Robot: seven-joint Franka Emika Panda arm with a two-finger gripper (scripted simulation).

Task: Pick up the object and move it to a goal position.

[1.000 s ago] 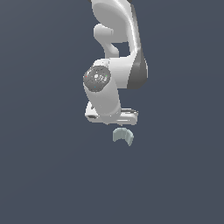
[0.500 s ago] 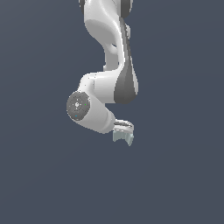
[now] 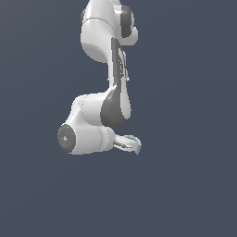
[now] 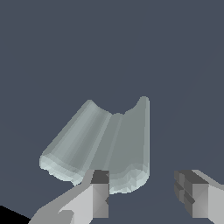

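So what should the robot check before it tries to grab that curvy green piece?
1. Object in sight: ok. The pale grey-green half-ring is in the wrist view and shows by the arm's tip in the exterior view.
2. Gripper open: ok. Its two fingers stand wide apart.
3. Object between the fingers: not ok. Only one finger overlaps its edge; the gap sits partly beside it.
4. Fingers touching the object: cannot tell.
5. Gap wide enough for the object: cannot tell from this angle.
6. Goal position marked: cannot tell; neither view shows a marker.
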